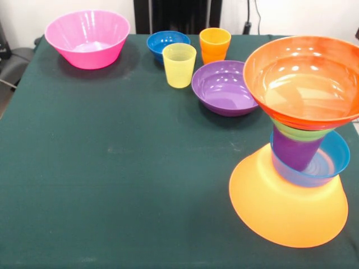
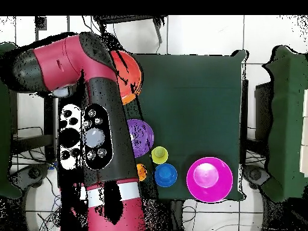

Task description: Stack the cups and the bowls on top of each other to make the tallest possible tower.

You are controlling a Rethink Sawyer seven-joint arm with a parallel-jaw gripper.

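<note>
Covering the left part of the overhead view, the red and black arm [image 2: 96, 120] spreads over that side of the table [image 2: 192, 102]. Its fingers show in neither view, so how far they are open cannot be told, nor whether they hold or touch anything.

A dark green cloth covers the table [image 1: 112, 168]. A white wall runs behind it in the front view, with the black pedestal [image 1: 176, 14] at the top edge. Pale floor tiles surround the table in the overhead view.

With the fingers hidden, places can only be given against the arm. The tower stands partly under the arm's upper stretch in the overhead view, where only the rim of its top bowl [image 2: 129, 78] shows. In the front view its base is a big yellow-orange bowl [image 1: 289, 207] turned upside down. On that sits a light blue bowl [image 1: 331, 157] with a purple cup [image 1: 296, 150] standing in it, then a green bowl [image 1: 300, 132] and an orange-red bowl [image 1: 303, 81] on top, mouth up.

Loose pieces lie just beside the arm's lower stretch. The purple bowl [image 1: 224, 88] [image 2: 139, 135] is partly tucked under the arm, and the orange cup [image 1: 215, 45] [image 2: 142, 172] is at its edge. The yellow cup [image 1: 179, 65] [image 2: 159, 154] and dark blue bowl [image 1: 167, 43] [image 2: 165, 174] are close by. The pink bowl [image 1: 87, 38] [image 2: 209, 178] sits farthest from the arm.
</note>
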